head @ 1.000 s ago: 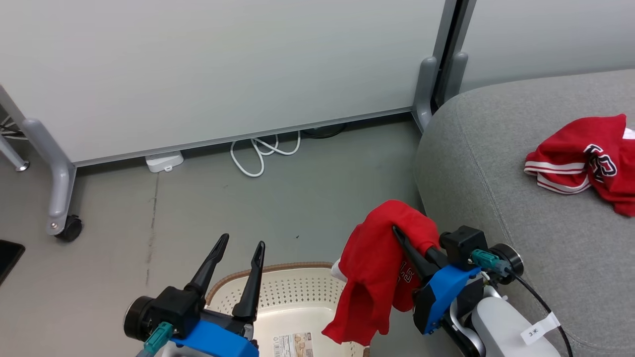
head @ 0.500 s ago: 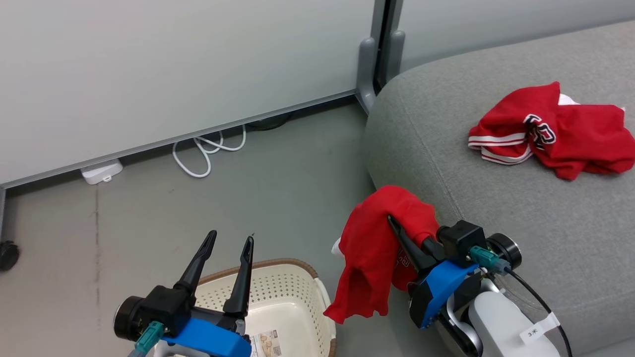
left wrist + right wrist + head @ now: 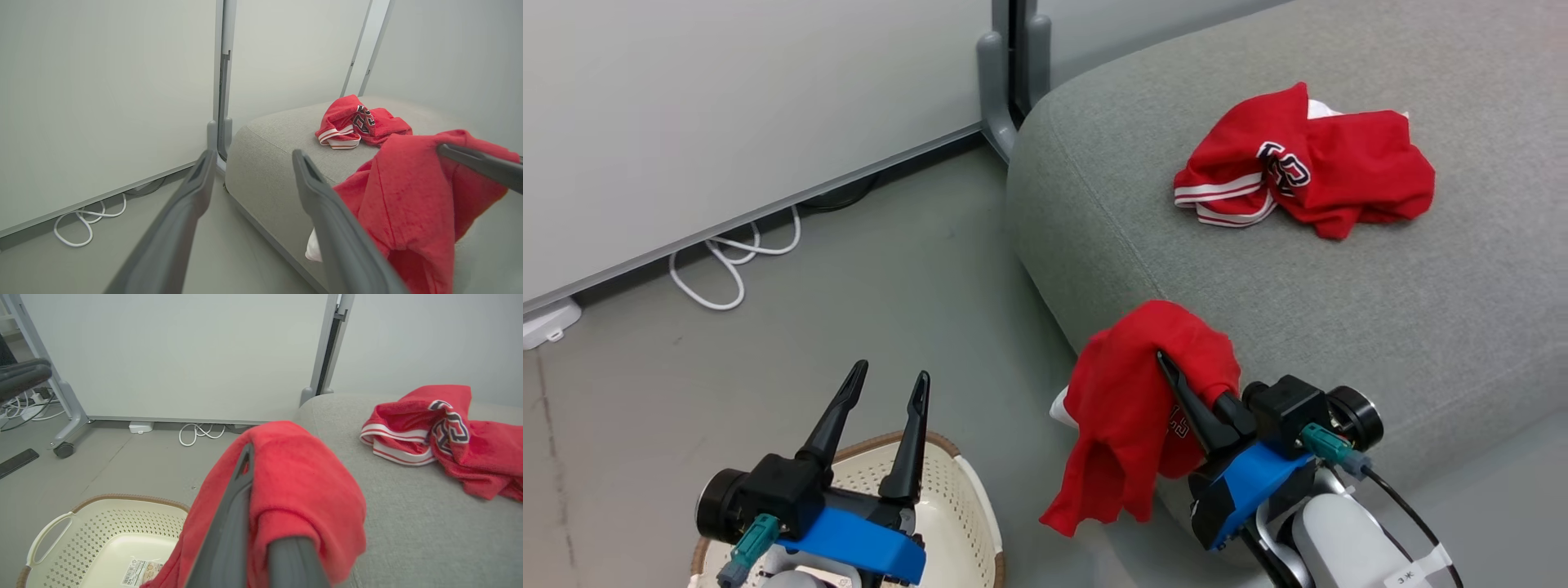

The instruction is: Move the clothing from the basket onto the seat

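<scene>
The grey sofa seat [image 3: 1339, 310] carries 1 red Bulls jersey [image 3: 1307, 163], so about half the job looks done. No clothing is seen in the cream laundry basket [image 3: 968, 523]. The 2nd red garment [image 3: 1127, 408] hangs pinched in the clamped right gripper [image 3: 1161, 359], just beside the seat's near edge and not yet laid down. The left gripper [image 3: 890, 374] stands spread wide above the basket, holding nothing.

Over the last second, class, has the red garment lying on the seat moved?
No. The lying garment keeps its place against the seat and its rounded corner; the whole head view shifted, so the camera turned, not the cloth.
</scene>
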Controlling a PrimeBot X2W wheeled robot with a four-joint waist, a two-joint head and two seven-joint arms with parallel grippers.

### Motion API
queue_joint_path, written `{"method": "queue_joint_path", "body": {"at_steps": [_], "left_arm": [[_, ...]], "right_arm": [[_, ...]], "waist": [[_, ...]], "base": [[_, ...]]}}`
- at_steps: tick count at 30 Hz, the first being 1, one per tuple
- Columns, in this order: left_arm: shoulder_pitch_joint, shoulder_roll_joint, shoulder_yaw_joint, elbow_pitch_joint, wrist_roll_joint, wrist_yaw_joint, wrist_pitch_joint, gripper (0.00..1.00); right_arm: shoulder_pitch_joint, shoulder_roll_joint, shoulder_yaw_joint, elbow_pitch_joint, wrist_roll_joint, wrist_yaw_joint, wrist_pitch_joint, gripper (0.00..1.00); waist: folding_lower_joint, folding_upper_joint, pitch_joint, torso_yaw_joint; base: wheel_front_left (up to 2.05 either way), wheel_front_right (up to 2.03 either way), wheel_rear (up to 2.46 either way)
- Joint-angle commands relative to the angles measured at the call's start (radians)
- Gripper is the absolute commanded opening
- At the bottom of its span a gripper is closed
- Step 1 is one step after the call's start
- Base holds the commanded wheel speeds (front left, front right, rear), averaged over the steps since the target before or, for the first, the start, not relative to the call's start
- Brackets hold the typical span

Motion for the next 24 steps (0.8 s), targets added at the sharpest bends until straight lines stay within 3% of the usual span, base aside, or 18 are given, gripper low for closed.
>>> {"method": "queue_joint_path", "body": {"at_steps": [1, 12, 24], "left_arm": [[-0.013, 0.009, 0.001, -0.005, 0.002, 0.0, -0.005, 1.0], [-0.021, 0.034, 0.017, -0.022, 0.008, 0.0, -0.004, 1.0], [-0.032, 0.045, 0.0, -0.02, 0.002, -0.001, -0.005, 1.0]], "right_arm": [[0.02, 0.007, -0.007, -0.02, -0.009, 0.001, 0.0, 0.0], [0.08, 0.026, -0.01, -0.086, -0.011, 0.001, 0.016, 0.0], [0.108, 0.039, -0.032, -0.113, -0.013, 0.001, 0.013, 0.0]], "waist": [[0.0, 0.0, 0.013, -0.037], [0.0, 0.0, 0.039, -0.14], [0.0, 0.0, 0.052, -0.155]], "base": [[0.0, 0.0, 0.0], [0.0, 0.0, 0.0], [0.0, 0.0, 0.0]]}}
